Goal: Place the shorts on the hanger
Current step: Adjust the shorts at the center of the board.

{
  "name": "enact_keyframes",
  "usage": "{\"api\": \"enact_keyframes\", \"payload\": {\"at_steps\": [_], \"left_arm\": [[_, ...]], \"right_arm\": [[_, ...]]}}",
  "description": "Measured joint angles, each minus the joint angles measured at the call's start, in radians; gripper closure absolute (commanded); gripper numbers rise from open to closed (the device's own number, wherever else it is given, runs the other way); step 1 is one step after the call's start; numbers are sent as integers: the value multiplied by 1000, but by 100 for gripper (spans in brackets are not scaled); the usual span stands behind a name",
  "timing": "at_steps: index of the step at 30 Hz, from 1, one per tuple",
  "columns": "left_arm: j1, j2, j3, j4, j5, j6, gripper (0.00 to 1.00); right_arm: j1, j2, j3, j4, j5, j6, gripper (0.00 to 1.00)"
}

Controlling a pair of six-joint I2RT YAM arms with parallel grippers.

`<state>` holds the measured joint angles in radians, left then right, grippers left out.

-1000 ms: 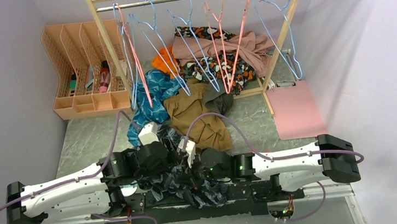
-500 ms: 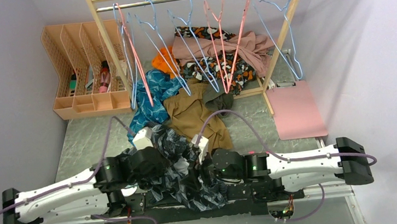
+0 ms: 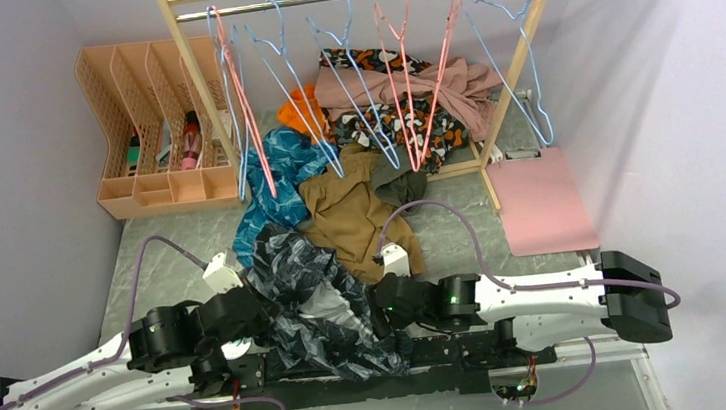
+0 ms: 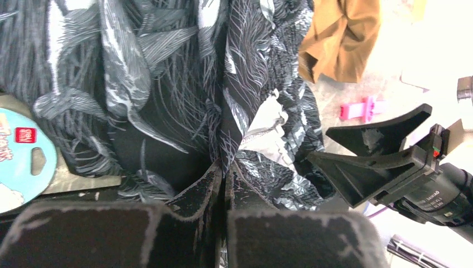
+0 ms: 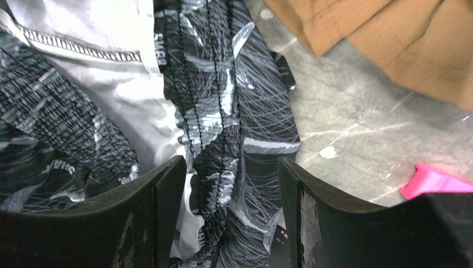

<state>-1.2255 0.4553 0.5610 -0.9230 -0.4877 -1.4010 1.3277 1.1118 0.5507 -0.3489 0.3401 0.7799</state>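
Left gripper (image 3: pixel 248 304), seen from above, meets the left edge of the shorts (image 3: pixel 313 305), right gripper (image 3: pixel 388 298) their right edge; the hanger (image 3: pixel 358 85) hangs well beyond both. Left wrist: jaws clamped on a fabric fold. Right wrist: jaws apart astride the waistband. Likely spreading the shorts; next, the right must close.

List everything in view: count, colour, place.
shorts: one, navy-black with grey leaf print, near edge between arms
brown garment: one, brown, table centre
teal garment: one, teal-blue patterned, left of brown garment
other clothes: heap, pink, orange, multicoloured, under rail
blue wire hangers: several, light blue, on rail
pink wire hangers: several, pink, on rail
clothes rail: one, wood, far side
file organiser: one, peach, far left
board: one, pink, right
left arm: white-black, jaws shut on shorts
right arm: white-black, jaws open over shorts
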Motion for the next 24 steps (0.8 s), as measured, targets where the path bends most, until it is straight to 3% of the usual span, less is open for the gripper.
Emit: {"api": "enact_keyframes", "payload": {"at_steps": [3, 5, 6, 10, 16, 24], "left_arm": [[0, -4, 1, -41, -9, -11, 93], [0, -7, 2, -58, -10, -11, 93], [0, -9, 2, -61, -10, -12, 93], [0, -10, 7, -75, -14, -14, 93], [0, -19, 75, -70, -27, 34, 93], [0, -26, 332, 172, -39, 391, 93]], "right_arm": [[0, 21, 0, -15, -34, 16, 38], [0, 43, 0, -20, -58, 21, 47], [0, 55, 0, -22, -71, 23, 54], [0, 80, 2, -27, -105, 28, 100], [0, 14, 69, -105, -60, -2, 100], [0, -223, 492, -207, 192, -216, 100]]}}
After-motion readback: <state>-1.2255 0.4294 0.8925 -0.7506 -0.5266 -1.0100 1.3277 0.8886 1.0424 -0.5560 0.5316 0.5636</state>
